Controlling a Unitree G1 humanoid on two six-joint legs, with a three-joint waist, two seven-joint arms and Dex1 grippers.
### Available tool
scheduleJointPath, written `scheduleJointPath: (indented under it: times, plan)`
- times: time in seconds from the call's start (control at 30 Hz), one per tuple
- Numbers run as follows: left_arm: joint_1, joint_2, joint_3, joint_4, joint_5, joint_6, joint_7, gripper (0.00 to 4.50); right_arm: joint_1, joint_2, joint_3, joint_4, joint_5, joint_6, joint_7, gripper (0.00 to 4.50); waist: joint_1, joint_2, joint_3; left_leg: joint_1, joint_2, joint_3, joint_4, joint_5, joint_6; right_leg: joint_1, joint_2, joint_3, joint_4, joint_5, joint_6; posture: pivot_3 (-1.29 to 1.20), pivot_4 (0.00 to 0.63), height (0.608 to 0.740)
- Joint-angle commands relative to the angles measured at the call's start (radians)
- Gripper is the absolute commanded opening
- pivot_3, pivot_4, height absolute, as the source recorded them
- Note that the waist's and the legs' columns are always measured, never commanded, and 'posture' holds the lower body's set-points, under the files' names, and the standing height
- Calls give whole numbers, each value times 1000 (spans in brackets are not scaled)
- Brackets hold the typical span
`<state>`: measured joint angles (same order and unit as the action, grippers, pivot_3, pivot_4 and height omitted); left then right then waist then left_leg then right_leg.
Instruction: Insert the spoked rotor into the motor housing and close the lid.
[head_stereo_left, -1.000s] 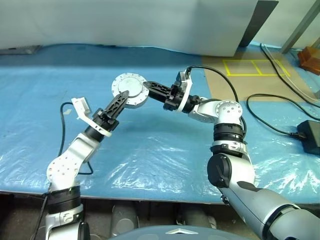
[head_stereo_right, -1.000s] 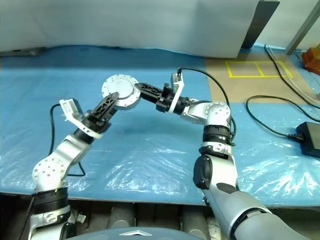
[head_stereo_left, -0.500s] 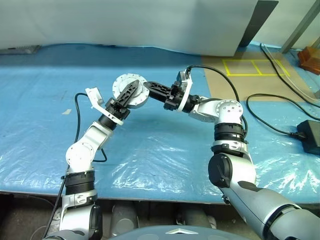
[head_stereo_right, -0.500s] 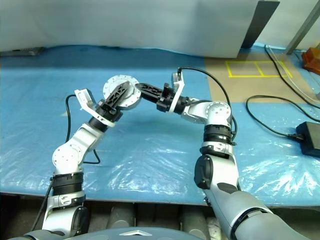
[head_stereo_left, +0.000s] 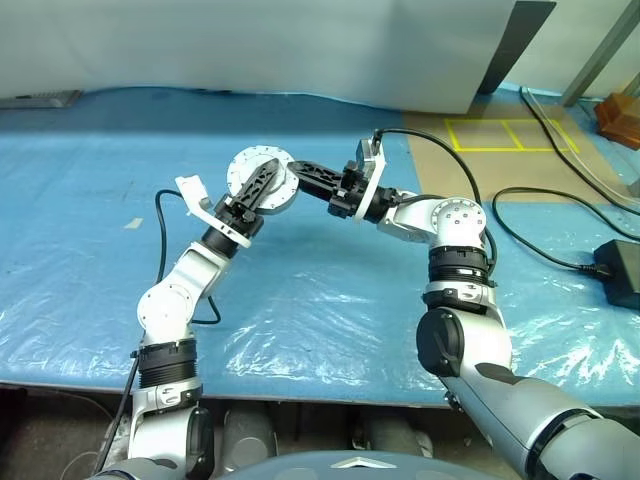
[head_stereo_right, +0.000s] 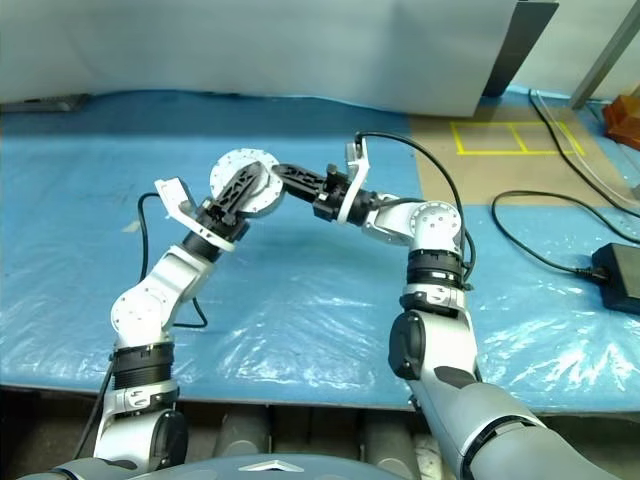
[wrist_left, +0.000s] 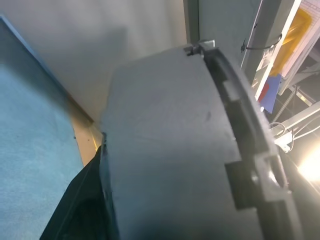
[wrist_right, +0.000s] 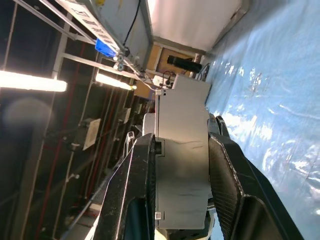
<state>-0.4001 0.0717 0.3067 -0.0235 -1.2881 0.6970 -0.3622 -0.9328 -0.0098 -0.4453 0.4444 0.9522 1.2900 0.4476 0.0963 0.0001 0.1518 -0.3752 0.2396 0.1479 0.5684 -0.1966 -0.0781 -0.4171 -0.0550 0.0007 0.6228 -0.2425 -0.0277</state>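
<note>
The motor housing (head_stereo_left: 243, 170) is a round silver disc with small holes around its rim, held in the air above the blue table with its flat face toward me. My right gripper (head_stereo_left: 296, 180) reaches in from the right and is shut on the disc's right edge. The right wrist view shows both black fingers (wrist_right: 137, 200) clamped across the grey housing (wrist_right: 182, 165). My left gripper (head_stereo_left: 265, 180) comes up from the lower left and lies across the disc's face. In the left wrist view the housing (wrist_left: 170, 150) looms very close. The spoked rotor and the lid are out of view.
The blue plastic-covered table (head_stereo_left: 300, 300) stretches under both arms. Black cables (head_stereo_left: 540, 235) and a black power brick (head_stereo_left: 620, 270) lie at the right. Yellow tape squares (head_stereo_left: 505, 135) mark the brown table-top patch behind, near an orange object (head_stereo_left: 622, 115).
My left arm has swung in toward the middle and its gripper has slid further up over the housing's face. The right gripper and the housing have stayed where they were.
</note>
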Motion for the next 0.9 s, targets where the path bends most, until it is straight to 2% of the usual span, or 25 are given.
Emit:
scheduleJointPath:
  times: [0.03, 0.07, 0.13, 0.23, 0.53, 0.73, 0.9]
  plan:
    - [-27, -4, -4, -19, 6, -9, -3, 2886, -18, 22, 19, -59, 43, -17, 28, 1848, 0, 0, 0, 0, 0, 0, 0, 0, 0, 0, 0, 0, 0, 0, 0, 0, 150, 740]
    - [-29, -5, -3, -16, 12, -12, 5, 2831, -17, 22, 20, -59, 43, -21, 27, 2049, 0, 0, 0, 0, 0, 0, 0, 0, 0, 0, 0, 0, 0, 0, 0, 0, 150, 740]
    - [-42, -6, -4, 4, 45, -28, 32, 2540, -15, 23, 22, -59, 45, -27, 26, 2788, 0, -1, 0, 0, 0, 0, 0, 0, 0, 0, 0, 0, 0, 0, 0, 0, 150, 740]
    - [-54, -10, 0, 4, 54, -32, 40, 2540, -23, 19, 19, -38, 52, -9, 22, 3818, 0, -1, 1, 0, 0, 0, 1, 0, 0, 0, 0, 0, 1, 0, 0, 0, 150, 740]
    - [-98, 22, 57, 77, 91, -80, 26, 2540, -39, 10, 9, 12, 44, -13, 6, 3818, 0, -1, 1, 0, 0, 0, 1, 0, 0, 0, 0, 0, 1, 0, 0, 0, 150, 740]
    - [-171, 39, 168, 85, -5, -104, 73, 2540, -23, -8, 20, 39, 7, -46, -7, 3818, -2, -2, 1, 0, 0, -1, 2, 0, 0, 0, 0, 0, 1, 0, 0, 0, 150, 740]
    - [-202, 88, 211, 187, 123, -209, 107, 2540, -22, -13, 36, 44, -8, -65, -7, 3818, 3, -2, 1, -2, 0, -2, 3, 0, 0, 0, 0, -1, 0, 0, 1, 0, 150, 740]
